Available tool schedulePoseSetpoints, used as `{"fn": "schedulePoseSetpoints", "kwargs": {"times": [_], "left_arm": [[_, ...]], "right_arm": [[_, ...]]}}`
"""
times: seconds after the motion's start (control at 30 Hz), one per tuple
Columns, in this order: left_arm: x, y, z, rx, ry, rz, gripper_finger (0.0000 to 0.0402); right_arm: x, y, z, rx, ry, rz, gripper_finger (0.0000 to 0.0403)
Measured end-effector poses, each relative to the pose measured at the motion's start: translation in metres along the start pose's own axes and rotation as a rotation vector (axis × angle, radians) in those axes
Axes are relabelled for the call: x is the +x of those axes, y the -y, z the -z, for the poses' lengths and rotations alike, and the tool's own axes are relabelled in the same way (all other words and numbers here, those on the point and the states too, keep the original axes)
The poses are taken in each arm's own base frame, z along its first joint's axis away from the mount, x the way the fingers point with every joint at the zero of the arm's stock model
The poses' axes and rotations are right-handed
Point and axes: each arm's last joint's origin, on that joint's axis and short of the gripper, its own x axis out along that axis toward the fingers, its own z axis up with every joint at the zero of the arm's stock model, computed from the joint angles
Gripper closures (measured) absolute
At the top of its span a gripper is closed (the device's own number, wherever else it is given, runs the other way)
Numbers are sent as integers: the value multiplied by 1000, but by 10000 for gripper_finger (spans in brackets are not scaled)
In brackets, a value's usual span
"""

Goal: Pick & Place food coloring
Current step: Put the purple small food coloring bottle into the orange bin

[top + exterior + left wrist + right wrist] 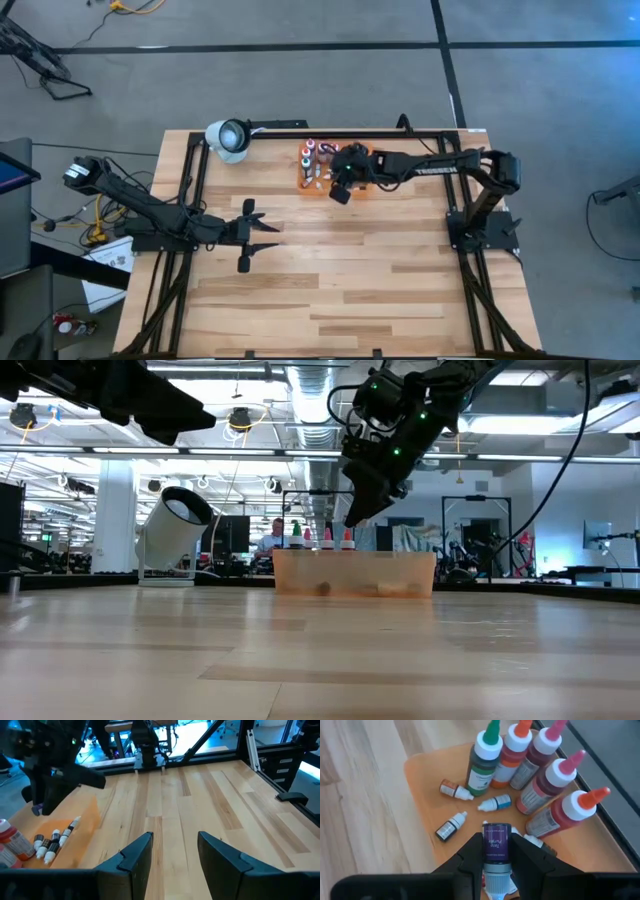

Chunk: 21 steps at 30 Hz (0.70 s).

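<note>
A purple dropper bottle [495, 845] is clamped lengthwise in the right hand [496, 851], raised above the orange tray [422, 767]; the left hand [172, 852], spread empty, is parked well apart.

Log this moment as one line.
right claw shut on purple bottle above orange tray | left claw open, idle

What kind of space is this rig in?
Likely a robotics lab or open industrial workshop: exposed ceiling ducts, more metal-framed rigs behind the wooden table, and a person at a screen in the background.
</note>
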Motion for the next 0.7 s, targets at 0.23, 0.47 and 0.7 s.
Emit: {"fn": "schedulePoseSetpoints", "kwargs": {"times": [0.23,0.47,0.7], "left_arm": [[0,0,-1,0,6,-1,249],[0,0,-1,-1,5,-1,249],[0,0,0,0,5,-1,249]], "right_arm": [[2,2,1,76,-5,13,325],[4,8,2,134,-17,27,308],[4,10,4,137,-35,60,240]]}}
